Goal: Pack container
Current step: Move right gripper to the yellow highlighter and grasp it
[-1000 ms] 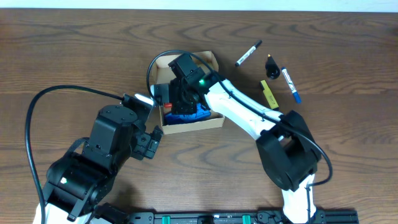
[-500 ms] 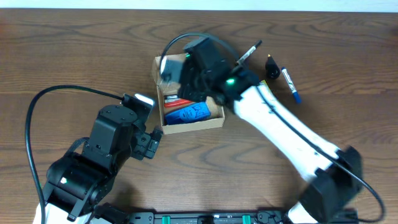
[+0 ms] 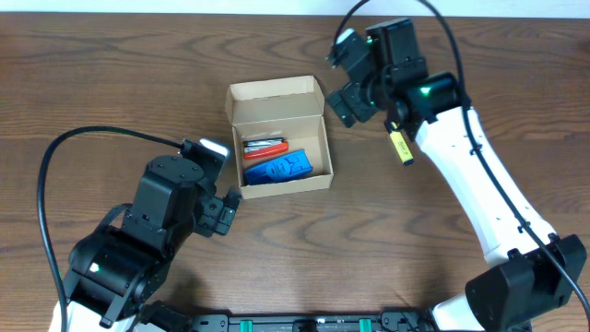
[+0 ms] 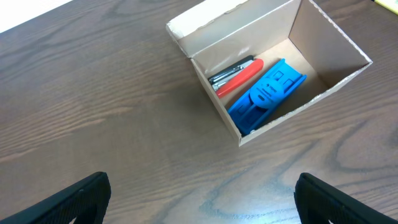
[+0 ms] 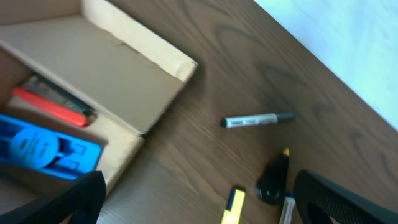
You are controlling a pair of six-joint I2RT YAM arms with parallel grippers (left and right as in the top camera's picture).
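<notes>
Right gripper (image 3: 351,92), jaws wide and empty, hovers at two o'clock of the open, partly filled container (image 3: 277,100). Left gripper (image 4: 202,184) rests wide at seven o'clock. Fetching step in hand: next, descend astride the yellow marker (image 5: 258,119), then close.

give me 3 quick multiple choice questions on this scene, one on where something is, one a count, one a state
1. Where is the blue thing? A in the box B beside it C under it
2. How many things lie in the box? A one B two C four
3. The lid is: A open B shut C half shut

Key:
1 A, it lies within the box walls.
2 B, only the blue thing and a red tool are inside.
3 A, the lid stands back and the inside shows.
</notes>
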